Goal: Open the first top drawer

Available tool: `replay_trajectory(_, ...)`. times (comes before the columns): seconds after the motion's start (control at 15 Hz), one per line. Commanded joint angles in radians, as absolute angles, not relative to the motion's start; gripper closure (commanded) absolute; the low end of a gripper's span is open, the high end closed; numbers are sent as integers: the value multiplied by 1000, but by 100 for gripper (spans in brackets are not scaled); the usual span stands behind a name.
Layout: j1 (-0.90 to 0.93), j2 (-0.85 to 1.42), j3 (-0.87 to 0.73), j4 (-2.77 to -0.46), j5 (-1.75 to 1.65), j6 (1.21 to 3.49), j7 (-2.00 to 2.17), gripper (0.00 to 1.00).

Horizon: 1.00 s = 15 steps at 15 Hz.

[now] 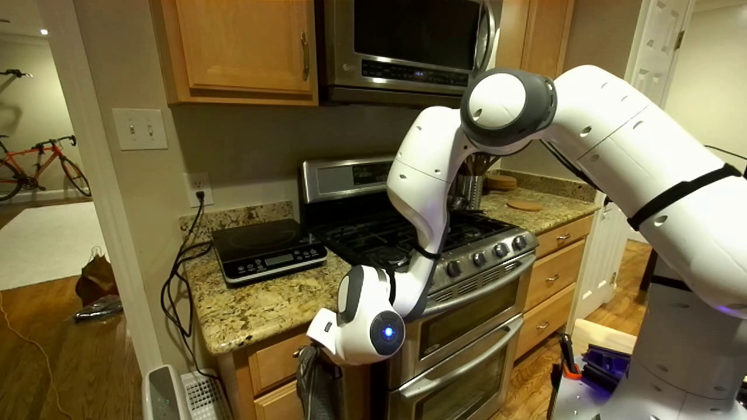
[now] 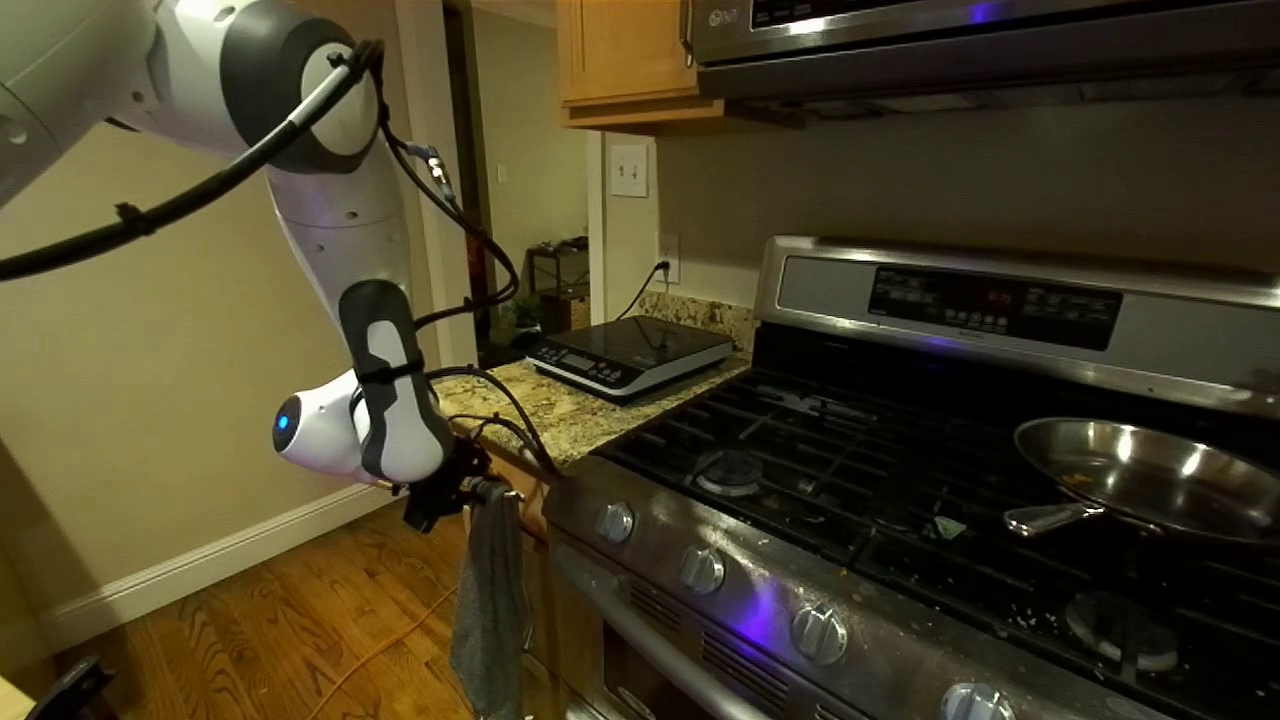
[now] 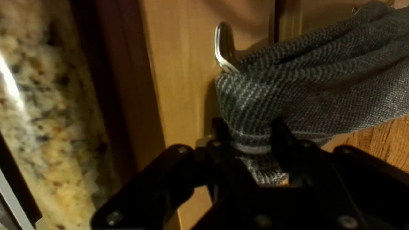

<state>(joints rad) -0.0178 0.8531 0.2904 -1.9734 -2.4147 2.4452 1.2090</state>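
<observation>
Drawer (image 1: 274, 364) sits under the countertop (image 1: 262, 312), at left. A towel (image 3: 313, 83) hangs over its handle (image 3: 224, 44), so the gripper (image 3: 250, 129) pinches the towel's fold, presumably with the handle inside, to get a pulling hold; firmness can't be told. Stove (image 1: 478, 326) stands right. Drawer looks closed: flat, wide front, honey-coloured wood, partly hidden by the towel.

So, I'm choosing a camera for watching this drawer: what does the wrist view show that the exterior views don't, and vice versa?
Only the wrist view clearly shows the fingers of the hand, one on each side of the grey towel; whether they squeeze it, I can't tell.
Only the two exterior views show the microwave, the switch plate and the white arm.
All three share the towel, the partly hidden drawer front and the granite counter.
</observation>
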Motion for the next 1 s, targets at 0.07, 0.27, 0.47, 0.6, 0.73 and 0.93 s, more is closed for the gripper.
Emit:
replay_trajectory(0.07,-39,863,289,-1954,-2450,2480,1204,92)
replay_trajectory(0.27,-37,866,290,-1956,-2452,2479,1204,89)
replay_trajectory(0.47,-35,866,293,-1960,-2453,2478,1207,89)
replay_trajectory(0.6,-34,867,297,-1967,-2457,2477,1213,89)
replay_trajectory(0.73,-32,867,303,-1980,-2464,2473,1226,89)
replay_trajectory(0.93,-28,865,314,-2003,-2487,2467,1242,90)
